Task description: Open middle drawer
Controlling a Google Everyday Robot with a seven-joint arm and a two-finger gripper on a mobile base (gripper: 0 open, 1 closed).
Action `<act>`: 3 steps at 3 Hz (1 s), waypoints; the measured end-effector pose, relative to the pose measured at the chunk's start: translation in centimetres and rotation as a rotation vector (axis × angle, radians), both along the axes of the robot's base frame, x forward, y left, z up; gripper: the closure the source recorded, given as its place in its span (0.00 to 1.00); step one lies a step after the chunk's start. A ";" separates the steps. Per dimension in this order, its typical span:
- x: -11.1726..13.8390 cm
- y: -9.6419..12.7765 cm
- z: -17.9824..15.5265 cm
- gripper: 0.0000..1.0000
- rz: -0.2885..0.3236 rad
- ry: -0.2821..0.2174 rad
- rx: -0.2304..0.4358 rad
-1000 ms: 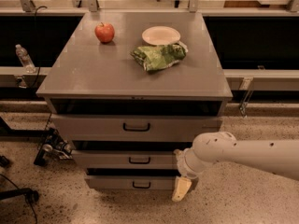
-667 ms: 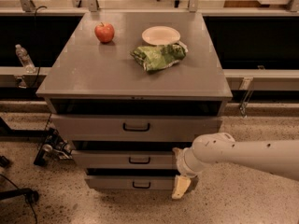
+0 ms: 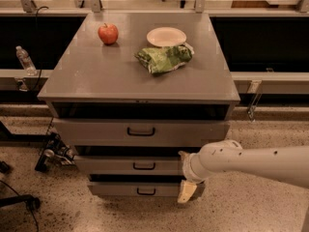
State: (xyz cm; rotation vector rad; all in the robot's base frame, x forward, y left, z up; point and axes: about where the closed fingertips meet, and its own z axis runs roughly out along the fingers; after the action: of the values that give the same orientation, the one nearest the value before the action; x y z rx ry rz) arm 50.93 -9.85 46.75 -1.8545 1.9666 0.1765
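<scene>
The gripper (image 3: pixel 186 190) hangs low at the right end of the cabinet, its pale tip pointing down in front of the right corner of the lowest drawer (image 3: pixel 130 190). It is open. Behind it the white arm (image 3: pixel 256 163) comes in from the right, almost level, with its round wrist at the height of the middle drawer (image 3: pixel 111 165). This drawer is the second grey front of three. It is low and wide, and its small black handle (image 3: pixel 144 166) sits in the center, well to the left of the gripper. I judge that the drawer is not yet pulled out and that the step in hand is the reach to the handle. To do it well, the gripper should rise a little and go left along the front. It should meet the small handle and not the bigger one on the top drawer (image 3: pixel 193 132), then pull straight out toward the room, without any twist. The top drawer's lower edge lies close above, so the rise must be small. In front of the cabinet the floor (image 3: pixel 145 216) is bare and gives room for the pull. On the table (image 3: pixel 91 76) stand an apple (image 3: pixel 108 33), a plate (image 3: pixel 166 36) and a green bag (image 3: pixel 164 58), far from the work.
</scene>
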 end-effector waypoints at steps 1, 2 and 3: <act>0.5 0.0 -0.3 0.00 0.021 -0.047 -0.051; 1.8 -0.3 -0.5 0.00 0.080 -0.125 -0.126; 3.3 -0.5 -0.6 0.00 0.127 -0.179 -0.165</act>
State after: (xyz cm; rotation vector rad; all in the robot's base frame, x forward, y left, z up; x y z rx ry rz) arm 54.19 -10.38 46.19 -2.0236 1.7906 -0.1142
